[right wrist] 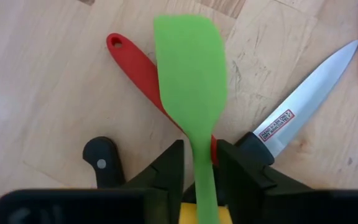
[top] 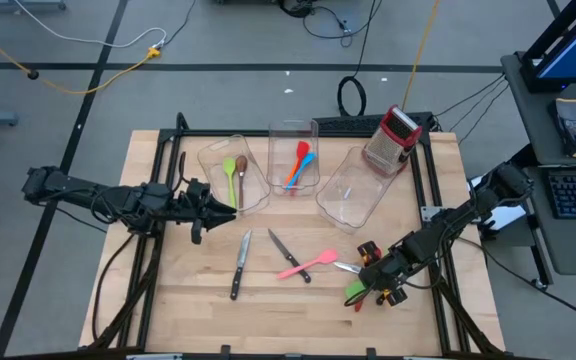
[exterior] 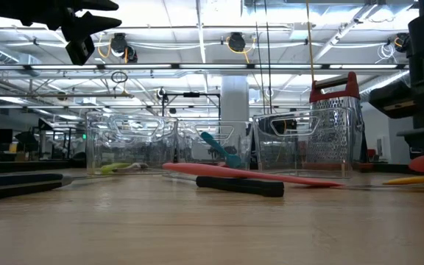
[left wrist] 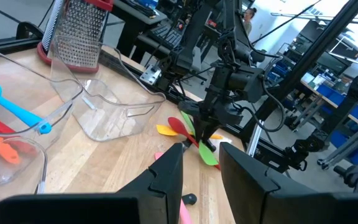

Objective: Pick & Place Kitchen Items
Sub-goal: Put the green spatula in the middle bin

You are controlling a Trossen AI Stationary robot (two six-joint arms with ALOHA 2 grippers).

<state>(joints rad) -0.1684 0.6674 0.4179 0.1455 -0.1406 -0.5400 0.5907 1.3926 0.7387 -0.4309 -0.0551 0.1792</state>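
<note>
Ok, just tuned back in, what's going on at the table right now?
The right claw has its fingers on either side of the green spatula's handle, at the table's front right, over a red utensil and a steel knife. The left claw waits empty near the left bin, which already holds a green spoon and a brown spoon. The middle bin has blue and orange utensils. Two knives and a pink spatula lie loose mid-table.

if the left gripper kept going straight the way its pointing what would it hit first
Probably the right arm: the left gripper hangs above the table pointing toward the right gripper. Staying level, it would likely pass over the pink spatula; depth is unclear.
</note>
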